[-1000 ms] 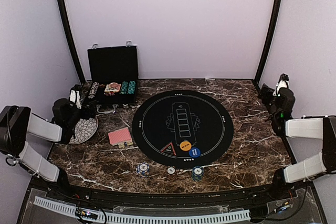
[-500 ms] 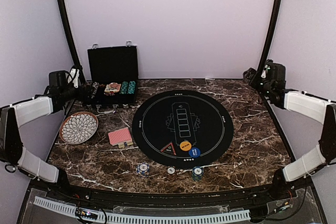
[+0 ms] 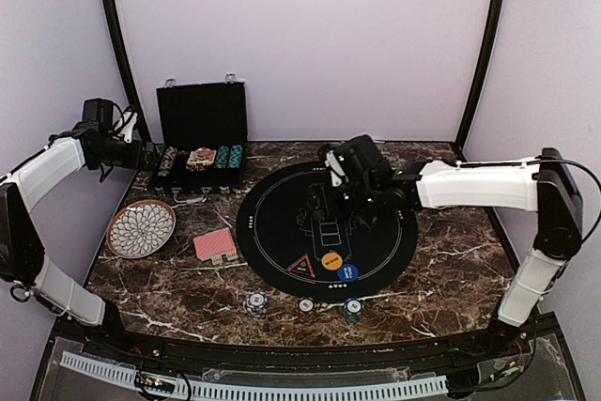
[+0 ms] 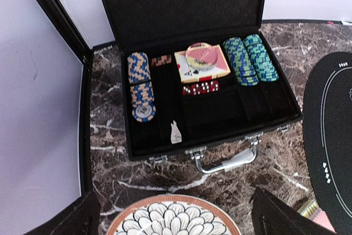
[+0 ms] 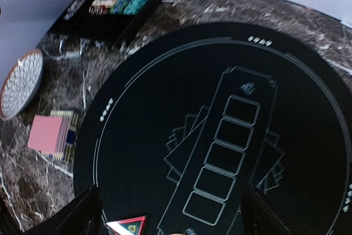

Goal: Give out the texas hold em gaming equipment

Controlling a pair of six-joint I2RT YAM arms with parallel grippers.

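Observation:
A red-backed card deck [image 3: 215,245] lies left of the round black mat [image 3: 272,232]; it also shows in the right wrist view [image 5: 52,134]. An orange button disc [image 3: 331,260] and a blue one [image 3: 347,272] sit on the mat's near part beside a red triangle marker [image 3: 302,267]. Three small chip stacks [image 3: 255,302] [image 3: 306,305] [image 3: 352,307] stand before the mat. My right gripper [image 3: 325,198] hangs open and empty over the mat's middle [image 5: 170,218]. My left gripper [image 3: 141,153] is open and empty, held above the table by the case [image 4: 176,224].
The open black case [image 3: 202,138] at the back left holds rows of chips [image 4: 141,83], green-blue chips [image 4: 250,59], a card box [image 4: 202,63] and red dice [image 4: 200,87]. The petal-pattern plate [image 3: 141,228] lies in front of it [image 4: 170,218]. Black frame posts stand at both back corners.
My right arm has swung from the far right corner in over the middle of the mat. My left arm has shifted slightly back beside the case.

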